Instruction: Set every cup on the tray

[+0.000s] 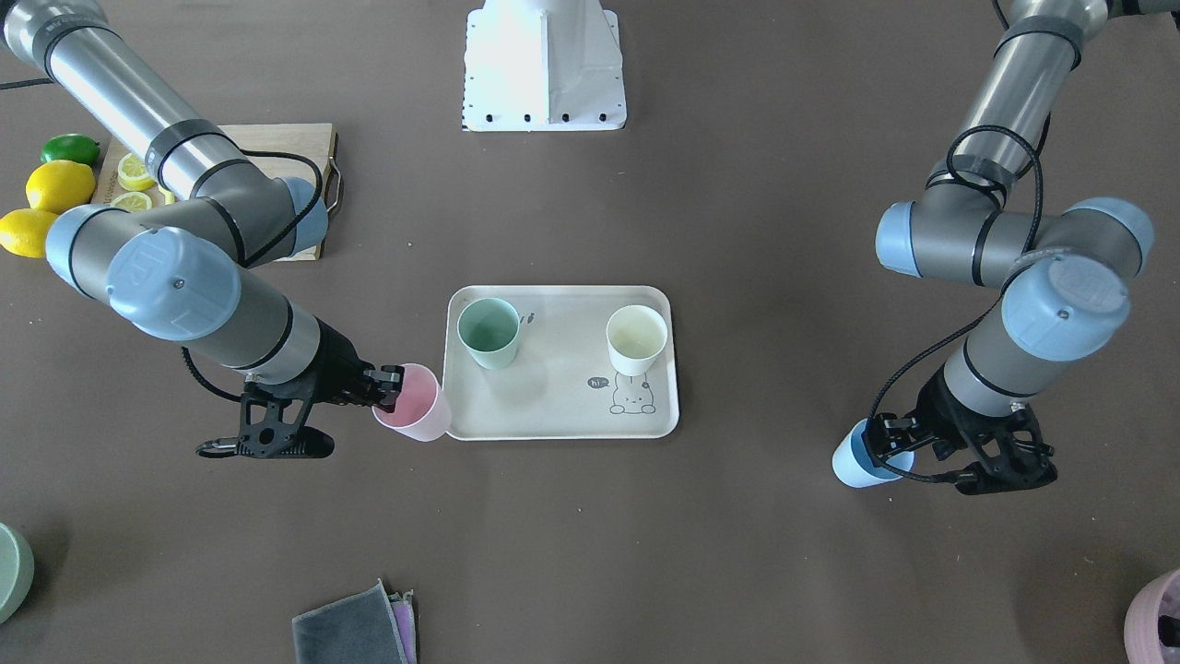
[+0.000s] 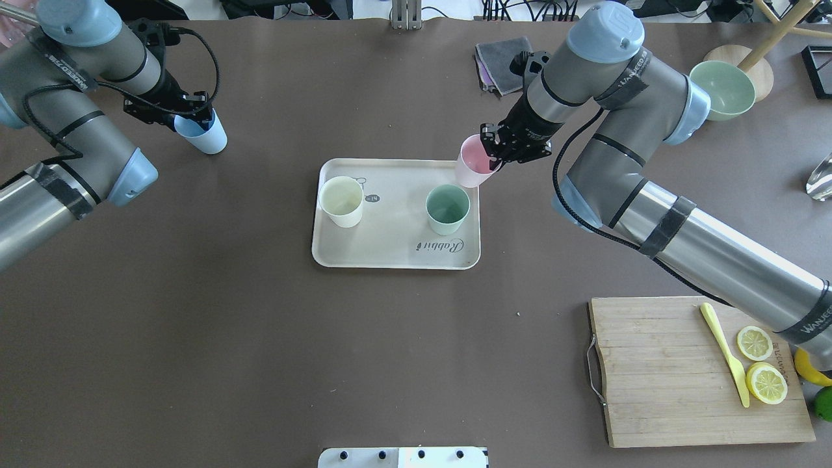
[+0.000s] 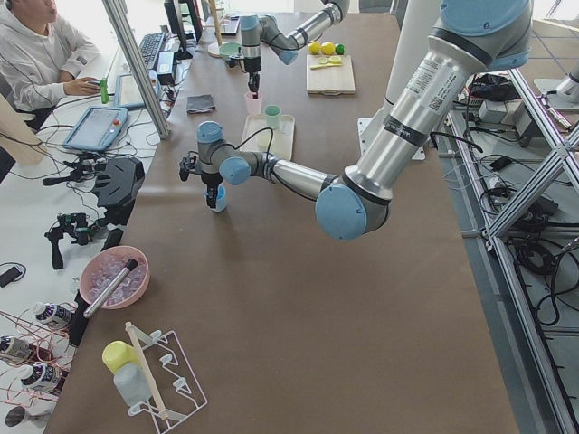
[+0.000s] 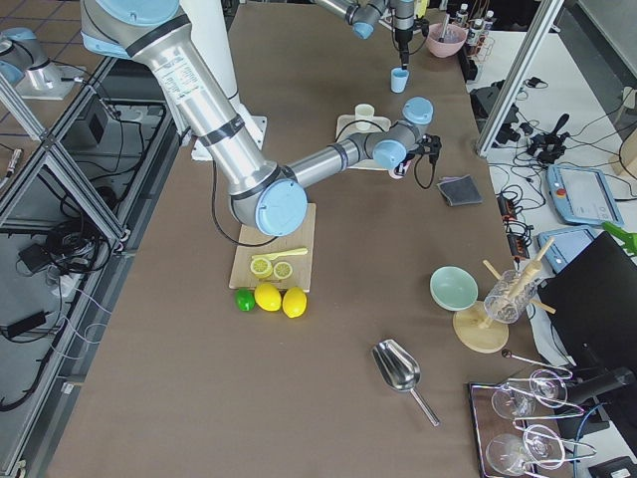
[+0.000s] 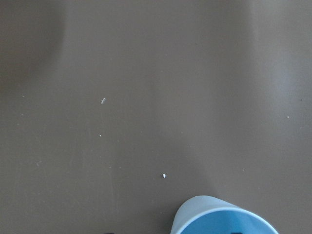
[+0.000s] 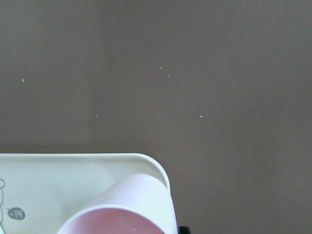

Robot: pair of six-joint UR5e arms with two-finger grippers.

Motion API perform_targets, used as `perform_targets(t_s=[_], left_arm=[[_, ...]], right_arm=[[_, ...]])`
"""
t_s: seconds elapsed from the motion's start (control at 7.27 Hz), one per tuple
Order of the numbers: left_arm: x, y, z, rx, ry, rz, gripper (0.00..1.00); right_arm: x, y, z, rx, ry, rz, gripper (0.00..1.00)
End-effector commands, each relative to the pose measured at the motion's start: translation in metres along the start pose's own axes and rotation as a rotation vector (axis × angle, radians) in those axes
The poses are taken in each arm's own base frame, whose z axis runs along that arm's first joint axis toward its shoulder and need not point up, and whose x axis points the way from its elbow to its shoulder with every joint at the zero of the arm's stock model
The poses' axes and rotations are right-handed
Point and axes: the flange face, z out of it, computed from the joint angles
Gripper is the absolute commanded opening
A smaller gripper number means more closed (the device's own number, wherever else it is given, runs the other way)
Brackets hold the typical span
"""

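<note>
**PLACING THE THIRD AND FOURTH CUPS**

**Status.** Two cups stand upright on the tray (image 2: 390,244), at centre frame in the overhead view: the cream cup (image 2: 342,201) in its left half and the green cup (image 2: 447,209) in its right half. Two cups are not yet placed.

**Right arm.** The right pincer (image 2: 492,155) is clenched on the rim of the pink cup (image 2: 469,170), with one finger inside the wall. The cup is tilted and sits at the tray's upper right corner, overlapping the rim there. From these views you cannot tell for certain whether its base has cleared the rim or touches it.

**Left arm.** The left pincer (image 2: 193,121) is closing on the rim of the blue cup (image 2: 208,136) at upper left of the overhead view, well apart from the tray. Whether this cup is off the desk (image 2: 260,338) is not clear.

**Step in hand.** Judged from the layout, you are carrying the pink cup onto the tray.

**Next move.**
1. Bring the pink cup inward, past the rim, onto the bare area above the green cup.
2. Level the cup before release; a tilted base may tip.
3. Keep it apart from the green cup.
4. Bring the blue cup over afterwards.
</note>
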Motion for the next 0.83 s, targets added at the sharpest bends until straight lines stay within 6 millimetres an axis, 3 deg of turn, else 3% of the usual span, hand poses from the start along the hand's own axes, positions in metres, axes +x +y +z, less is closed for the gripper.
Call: perform_targets(t_s=[0.0, 0.14, 0.28, 0.41, 0.69], left_arm=[[0.018, 0.001, -0.003, 0.006, 0.019, -0.001, 0.0], [0.051, -0.008, -0.025, 0.018, 0.052, -0.021, 0.0], [0.077, -0.009, -0.044, 0.037, 0.092, -0.073, 0.0], [0.108, 0.012, -0.046, 0.023, 0.126, -0.096, 0.0], [0.179, 0.05, -0.039, -0.018, 0.166, -0.114, 0.0]], right_arm=[[-0.016, 0.015, 0.01, -0.002, -0.004, 0.003, 0.0], [-0.024, 0.017, 0.012, 0.009, 0.0, 0.003, 0.0], [-0.023, 0.017, 0.016, 0.017, 0.01, 0.031, 0.72], [-0.025, 0.018, 0.016, 0.031, 0.01, 0.035, 1.0], [-0.022, 0.01, 0.007, 0.044, 0.003, 0.029, 1.0]])
